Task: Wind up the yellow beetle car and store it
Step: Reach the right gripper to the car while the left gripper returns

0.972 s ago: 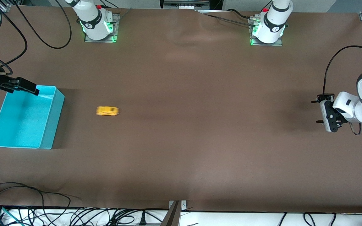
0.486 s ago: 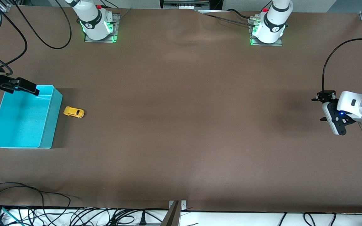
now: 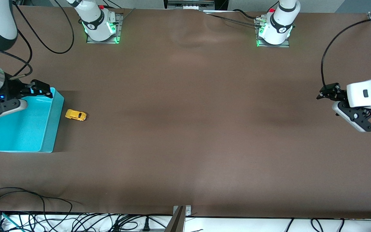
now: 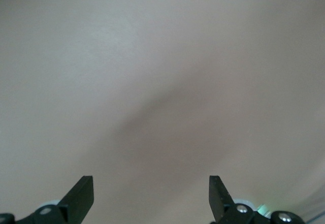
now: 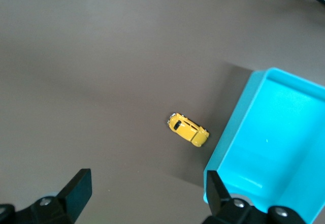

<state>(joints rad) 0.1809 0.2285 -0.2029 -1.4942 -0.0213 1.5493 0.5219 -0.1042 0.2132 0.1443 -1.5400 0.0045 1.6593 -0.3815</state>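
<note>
The yellow beetle car [image 3: 75, 115] stands on the brown table close beside the turquoise bin [image 3: 54, 126], on the side toward the left arm's end. In the right wrist view the yellow beetle car [image 5: 188, 129] sits by the outer wall of the turquoise bin [image 5: 284, 132]; whether they touch I cannot tell. My right gripper [image 3: 43, 90] hangs open and empty over the bin's corner that lies farthest from the front camera. Its fingertips [image 5: 81, 179] show against bare table and the bin's corner. My left gripper [image 3: 326, 92] is open over bare table at the left arm's end, with nothing between its fingers [image 4: 85, 184].
The bin holds nothing that I can see. Two other arms [image 3: 100, 27] [image 3: 274, 30] stand along the table's edge farthest from the front camera. Cables [image 3: 27, 206] lie over the edge nearest the camera.
The car rolled along the table toward the bin, stopped beside it and nudged it slightly. My right gripper swung out over the bin's corner. My left gripper turned and shifted a little.
</note>
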